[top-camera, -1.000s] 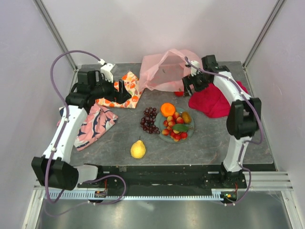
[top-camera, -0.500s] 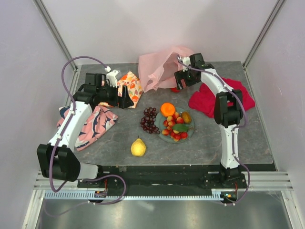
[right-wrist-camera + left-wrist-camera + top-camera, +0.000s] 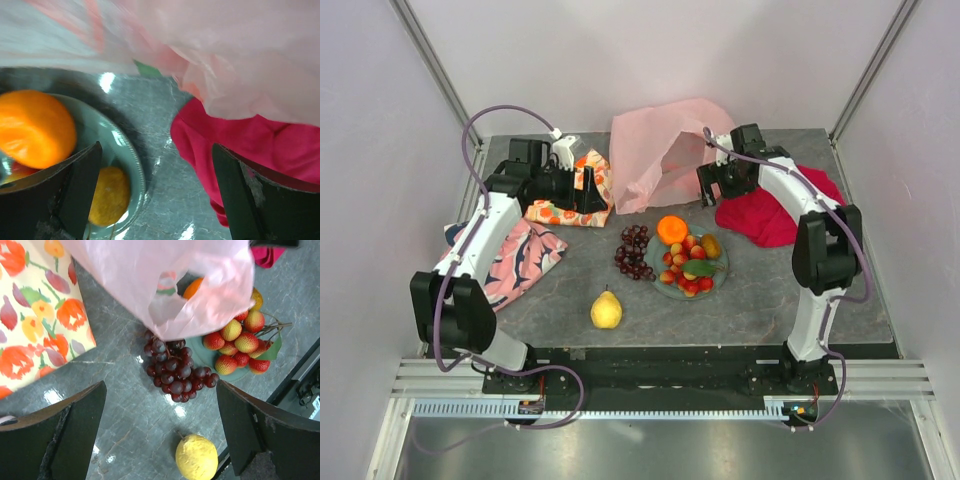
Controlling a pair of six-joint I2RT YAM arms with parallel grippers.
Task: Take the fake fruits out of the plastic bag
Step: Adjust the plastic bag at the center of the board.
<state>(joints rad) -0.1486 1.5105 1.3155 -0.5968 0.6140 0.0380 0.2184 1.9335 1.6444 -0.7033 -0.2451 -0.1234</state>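
**fruit laid out on the table, both grippers open beside the bag**

the plastic bag [image 3: 665, 150] stands up tall, its mouth open, at the back middle of the table [image 3: 760, 300], between the two grippers. whether any fruit is inside it cannot be told.

in front of the bag lies a green plate [image 3: 722, 268] holding a pile of small red and yellow fruits [image 3: 688, 272], with an orange [image 3: 671, 229] on its far rim. a bunch of dark grapes [image 3: 636, 251] lies just left of the plate, touching its edge. a yellow pear [image 3: 606, 310] stands apart, nearer the arm bases.

the left gripper [image 3: 592, 190] hangs over a fruit-printed cloth [image 3: 565, 212], just beside the bag's left edge, with its fingers wide apart and nothing between them. the right gripper [image 3: 715, 185] is at the bag's right edge, above the near end of a red cloth [image 3: 775, 215]. its fingers are also spread and hold nothing. a pink-and-navy cloth [image 3: 515, 260] lies at the left side.
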